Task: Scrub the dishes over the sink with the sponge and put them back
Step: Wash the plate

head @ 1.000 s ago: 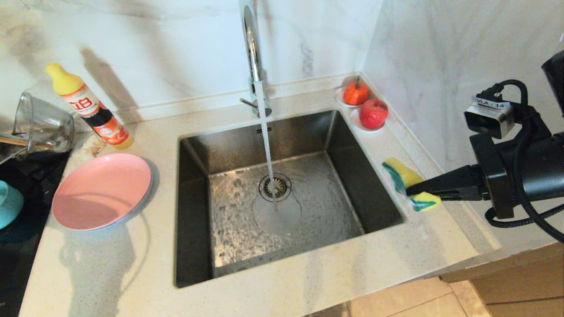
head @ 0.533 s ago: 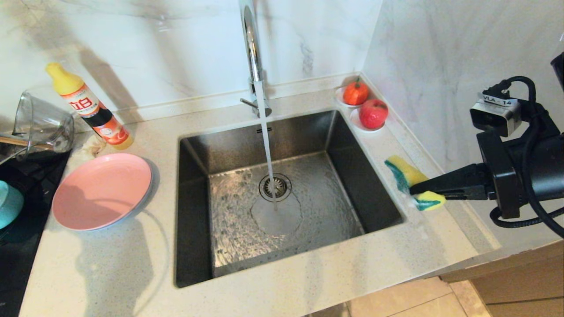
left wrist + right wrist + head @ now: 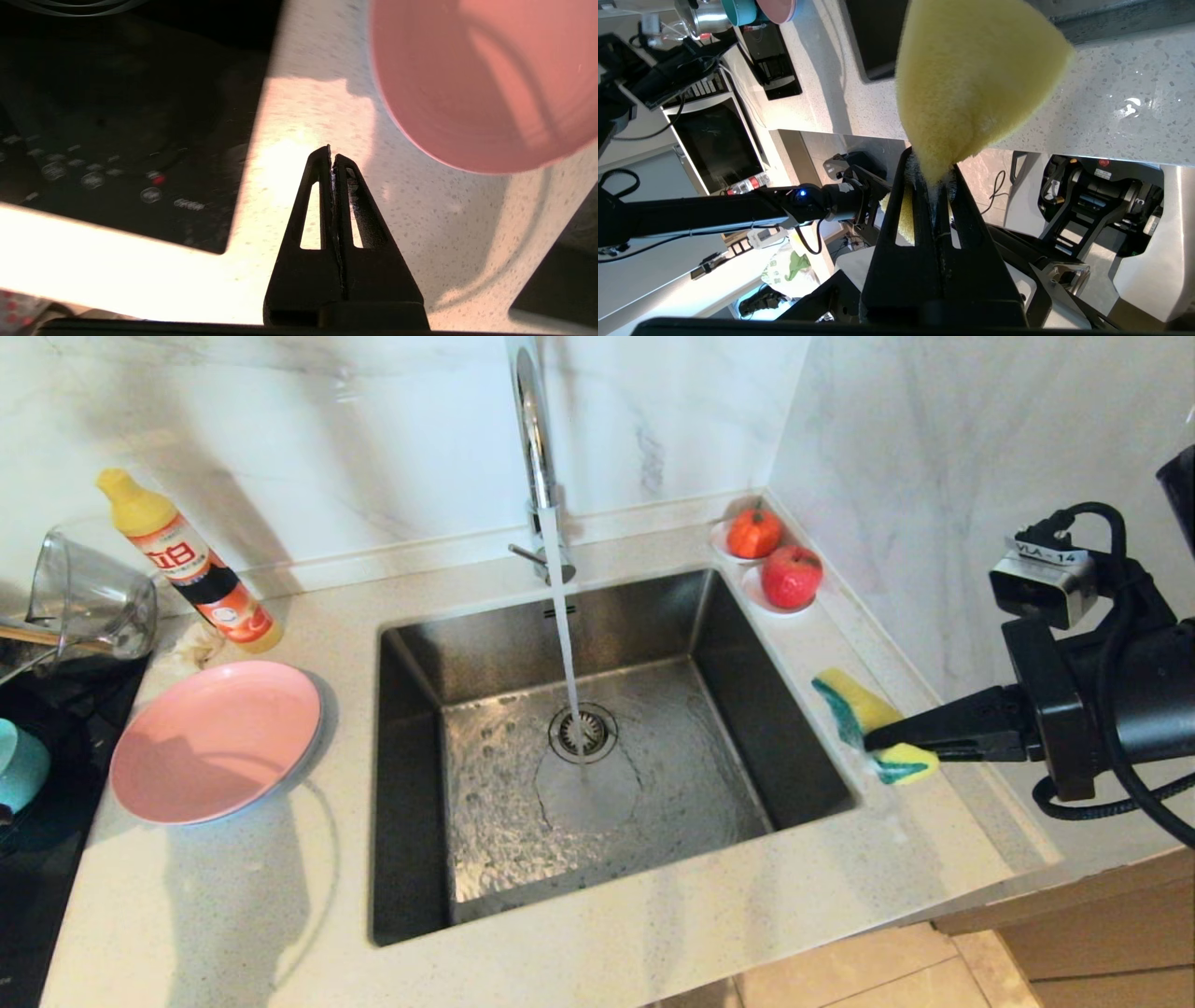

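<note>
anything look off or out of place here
The faucet runs into the sink with no dish under it. The glass jug lies tipped on its side at the far left. The sponge is squeezed bent in the right gripper.

The left gripper hangs closed and empty above the speckled countertop. The pink plate lies near its tips, apart from them. A black cooktop panel lies on the other side.

Bright light falls from above, throwing my arm's soft shadow across the countertop and pink plate by my left gripper. Ahead of that gripper the counter burns out to white glare, the plate blurred. The sponge pinched in my right gripper looms soft, out of focus.
</note>
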### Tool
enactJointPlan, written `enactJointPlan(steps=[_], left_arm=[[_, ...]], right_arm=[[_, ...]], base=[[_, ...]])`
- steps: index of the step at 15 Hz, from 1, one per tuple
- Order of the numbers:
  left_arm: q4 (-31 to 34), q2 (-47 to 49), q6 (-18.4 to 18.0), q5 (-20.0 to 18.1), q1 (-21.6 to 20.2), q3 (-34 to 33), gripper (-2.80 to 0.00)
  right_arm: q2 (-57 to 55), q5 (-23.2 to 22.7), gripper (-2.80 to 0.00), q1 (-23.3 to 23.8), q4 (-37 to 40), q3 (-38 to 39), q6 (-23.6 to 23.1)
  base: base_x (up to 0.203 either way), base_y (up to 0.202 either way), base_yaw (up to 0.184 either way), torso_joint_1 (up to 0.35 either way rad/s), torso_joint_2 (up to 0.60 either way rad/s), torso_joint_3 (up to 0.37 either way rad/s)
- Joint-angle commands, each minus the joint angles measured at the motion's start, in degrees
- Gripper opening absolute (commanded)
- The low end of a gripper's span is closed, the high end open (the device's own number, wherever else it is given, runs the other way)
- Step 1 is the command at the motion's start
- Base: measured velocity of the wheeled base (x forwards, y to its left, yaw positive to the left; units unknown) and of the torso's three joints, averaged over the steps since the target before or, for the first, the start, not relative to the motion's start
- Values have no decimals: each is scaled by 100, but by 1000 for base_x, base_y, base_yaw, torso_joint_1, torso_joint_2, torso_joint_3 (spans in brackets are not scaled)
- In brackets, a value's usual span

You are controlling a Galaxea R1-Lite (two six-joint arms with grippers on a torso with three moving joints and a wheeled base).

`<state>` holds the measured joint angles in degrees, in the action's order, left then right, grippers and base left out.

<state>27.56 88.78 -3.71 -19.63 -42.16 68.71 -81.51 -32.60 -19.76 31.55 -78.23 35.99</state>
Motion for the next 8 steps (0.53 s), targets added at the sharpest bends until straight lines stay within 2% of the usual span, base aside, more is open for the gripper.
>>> enactJointPlan(steps=[1, 4, 5, 8], left_arm=[[6, 295, -16, 112, 267, 105, -280], [-6, 612, -28, 162, 297, 237, -280], [-44, 722, -40, 215, 296, 270, 0], [-67, 842, -58, 355, 315, 355, 0]], right_arm=[[-50, -10, -280, -1, 9, 9, 22], [-101, -10, -280, 7, 9, 9, 14], [-112, -10, -280, 7, 9, 9, 14], [-139, -1, -280, 7, 9, 16, 5]], base=[[0, 0, 0, 0, 0, 0], [0, 0, 0, 0, 0, 0], [0, 0, 0, 0, 0, 0], [0, 0, 0, 0, 0, 0]])
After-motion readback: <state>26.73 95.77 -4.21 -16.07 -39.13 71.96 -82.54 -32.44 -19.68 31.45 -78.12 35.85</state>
